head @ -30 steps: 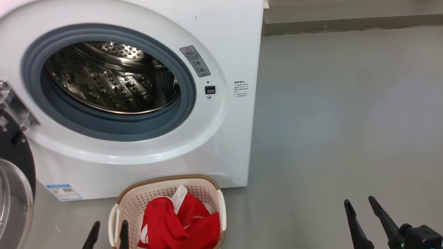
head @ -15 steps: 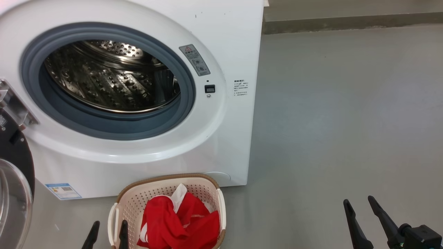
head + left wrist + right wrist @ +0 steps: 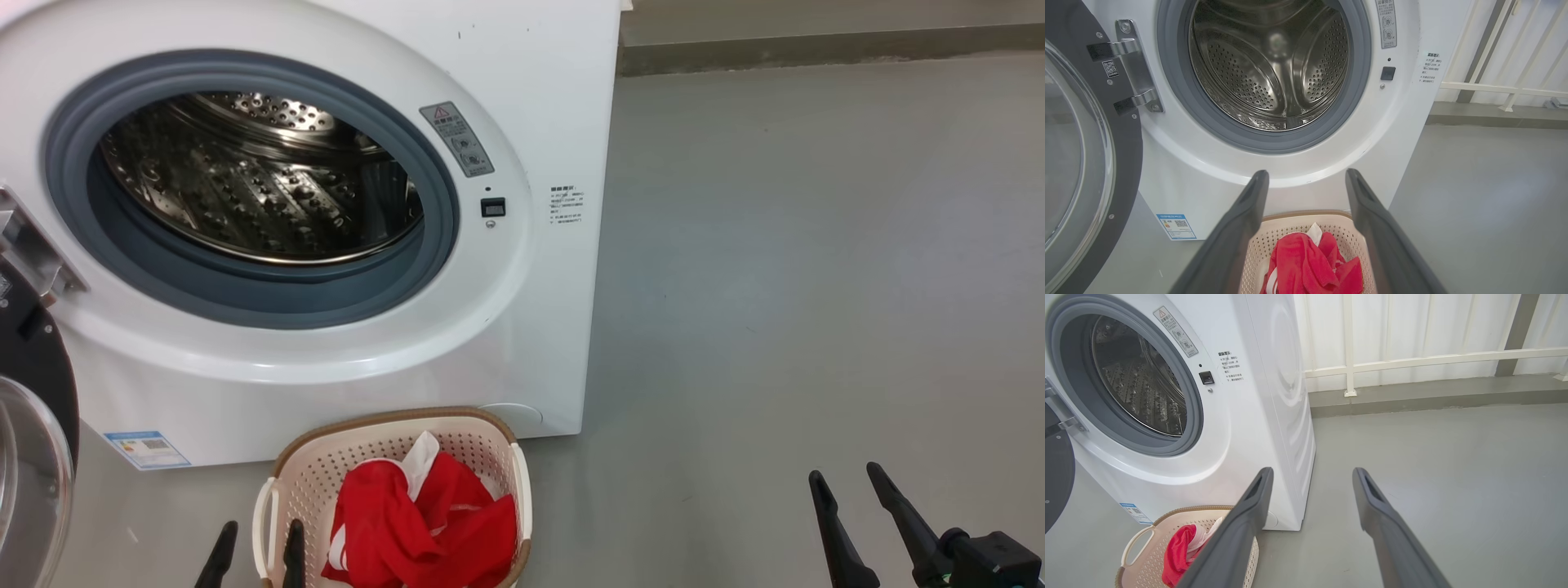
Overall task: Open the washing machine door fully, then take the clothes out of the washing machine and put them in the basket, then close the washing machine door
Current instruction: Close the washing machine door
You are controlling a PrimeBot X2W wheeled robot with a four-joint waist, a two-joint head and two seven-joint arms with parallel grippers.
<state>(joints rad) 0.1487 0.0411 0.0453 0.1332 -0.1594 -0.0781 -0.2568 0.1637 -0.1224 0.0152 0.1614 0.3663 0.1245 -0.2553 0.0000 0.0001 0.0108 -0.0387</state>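
In the last second the whole robot shifted slightly: the clothes (image 3: 424,523) lie in the basket (image 3: 326,465), and the washing machine (image 3: 531,82) looks empty inside. The left end effector (image 3: 259,531) and right end effector (image 3: 846,475) stand wide open, holding nothing. Probably only closing the washing machine door (image 3: 37,367) remains.

The left gripper (image 3: 261,529), a pair of long dark tapered fingers (image 3: 1237,228), has its jaws spread wide and holds nothing. The right gripper (image 3: 846,475), built the same, is equally wide and empty, with a black wrist block (image 3: 992,557) just behind its fingers.
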